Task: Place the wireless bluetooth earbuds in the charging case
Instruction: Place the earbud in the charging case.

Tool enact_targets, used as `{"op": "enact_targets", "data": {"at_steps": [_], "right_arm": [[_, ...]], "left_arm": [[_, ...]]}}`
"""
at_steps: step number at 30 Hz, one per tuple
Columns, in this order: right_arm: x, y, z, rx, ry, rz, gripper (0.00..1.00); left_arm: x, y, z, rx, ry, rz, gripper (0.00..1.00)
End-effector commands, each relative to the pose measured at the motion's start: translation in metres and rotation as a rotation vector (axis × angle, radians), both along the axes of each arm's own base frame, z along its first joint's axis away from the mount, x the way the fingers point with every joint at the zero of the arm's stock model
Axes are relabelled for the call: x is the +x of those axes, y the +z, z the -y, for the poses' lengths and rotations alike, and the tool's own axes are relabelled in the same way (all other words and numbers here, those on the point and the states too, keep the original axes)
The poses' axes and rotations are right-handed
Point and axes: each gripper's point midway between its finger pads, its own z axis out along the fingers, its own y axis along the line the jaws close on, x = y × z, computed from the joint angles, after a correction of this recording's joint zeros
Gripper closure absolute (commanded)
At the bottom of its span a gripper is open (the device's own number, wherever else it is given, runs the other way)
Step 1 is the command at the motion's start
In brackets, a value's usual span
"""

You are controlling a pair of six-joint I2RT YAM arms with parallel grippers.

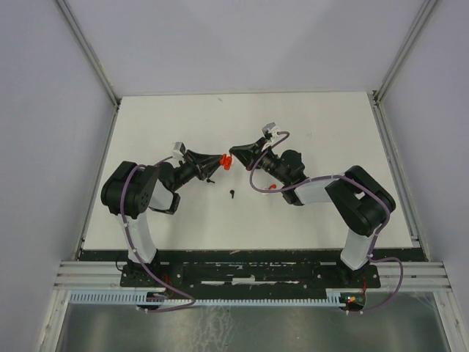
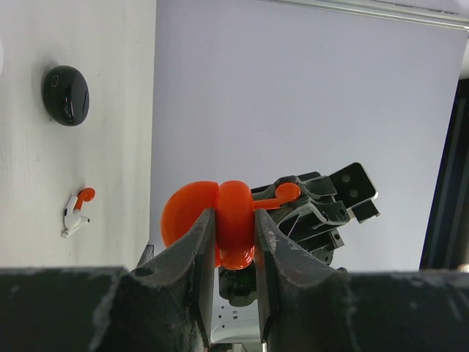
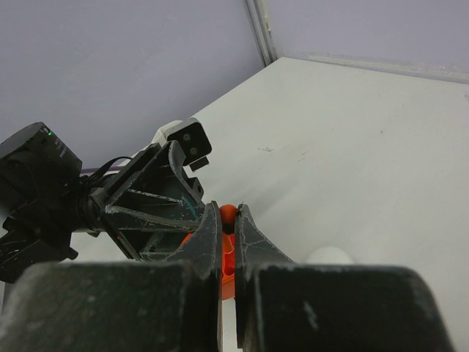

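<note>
Left gripper [image 2: 234, 217]: clenched on the orange charging case [image 2: 236, 238], one finger flat on each side. It is raised above the tabletop [image 1: 330, 125] and points to the robot's right.
Right gripper [image 3: 228, 210]: pinched tight on a red earbud [image 2: 284, 193], with its tips turned toward the left gripper so the two meet nose to nose.
Meeting place: above the middle of the tabletop, well apart from both side walls and from the far wall.
Edges: pale walls [image 1: 44, 110] rise along the left, right and far edges of the tabletop. A metal rail [image 1: 440, 275] runs along the near edge, where both arm bases sit.
Room: white tabletop stretches from the grippers to the far edge, and more lies to the right of the right arm's elbow.
Charging case: held off the tabletop and open, with its free half [image 2: 183, 213] swung out on the side away from the right gripper.
Case contents: hidden by the fingers in both wrist views, so I cannot tell whether any well is filled.
Red earbud: at the case's open edge, one end touching it or just beside it. I cannot tell whether it is seated.
Black earbud [image 1: 232, 194]: on the tabletop, just nearer the bases than the grippers and apart from both.
Red-and-white earbud [image 2: 76, 214]: lying on the tabletop beside the right arm's forearm.
Black oval case [image 2: 66, 95]: shut, on the tabletop beyond the red-and-white earbud and apart from it, with a small port showing at one end.
</note>
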Motion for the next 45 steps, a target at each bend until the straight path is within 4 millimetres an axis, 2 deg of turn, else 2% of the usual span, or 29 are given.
{"op": "enact_targets", "data": {"at_steps": [1, 16, 31, 36, 45], "right_arm": [[-0.005, 0.012, -0.004, 0.044, 0.032, 0.047, 0.98], [-0.010, 0.001, -0.013, 0.036, 0.061, 0.028, 0.98], [-0.015, -0.008, -0.009, 0.025, 0.057, 0.014, 0.98], [-0.015, -0.012, -0.008, 0.018, 0.051, -0.008, 0.79], [-0.013, -0.008, -0.004, 0.026, 0.028, -0.012, 0.69]], "left_arm": [[-0.008, 0.058, -0.001, -0.084, -0.012, 0.220, 0.97], [-0.011, 0.068, 0.002, -0.094, -0.029, 0.247, 0.97], [-0.011, 0.074, 0.001, -0.103, -0.023, 0.255, 0.97], [-0.010, 0.076, 0.001, -0.105, -0.023, 0.261, 0.97], [-0.009, 0.073, 0.001, -0.102, -0.021, 0.254, 0.97]]}}
